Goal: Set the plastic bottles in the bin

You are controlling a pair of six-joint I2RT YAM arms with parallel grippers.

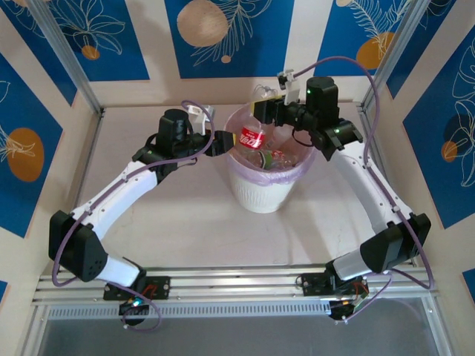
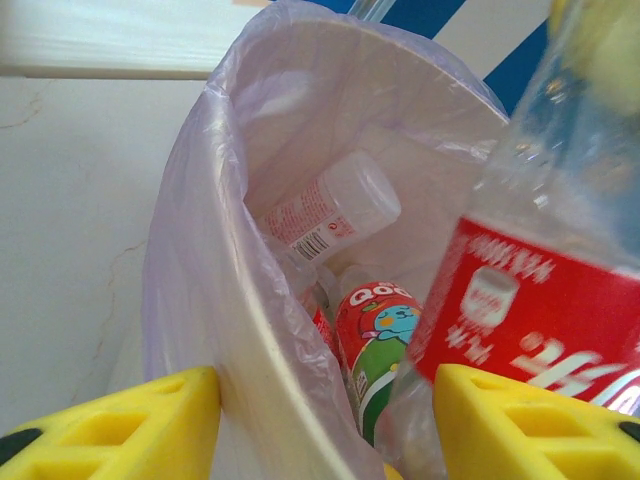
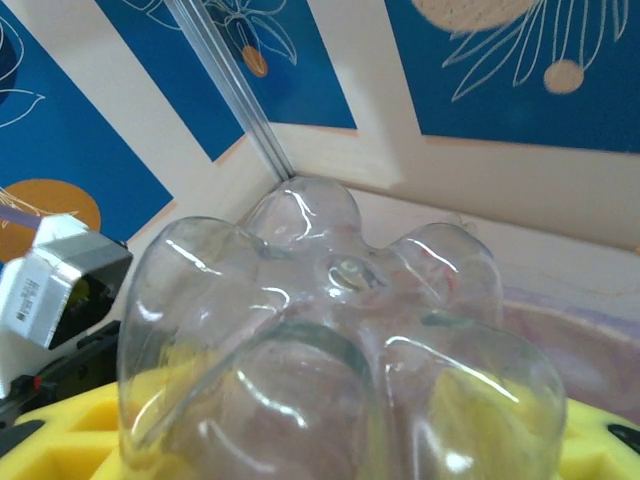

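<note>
The white ribbed bin [image 1: 260,194] with its pink bag stands mid-table. My right gripper [image 1: 266,111] is shut on the base end of a clear plastic bottle with a red label [image 1: 252,139], which hangs slanted over the bin's mouth. The right wrist view looks straight at that bottle's lobed base [image 3: 340,330] between the yellow fingers [image 3: 590,440]. My left gripper [image 1: 221,141] is at the bin's left rim, open; the bottle's [image 2: 540,300] lower end lies by its right finger [image 2: 520,420]. The bin's rim [image 2: 290,380] shows between the jaws. Inside lie a Qoo bottle [image 2: 385,330] and a clear bottle [image 2: 320,215].
The tabletop [image 1: 185,222] round the bin is bare beige. Blue patterned walls and aluminium posts [image 1: 70,67] close the back and sides. A metal rail [image 1: 237,282] with both arm bases runs along the near edge.
</note>
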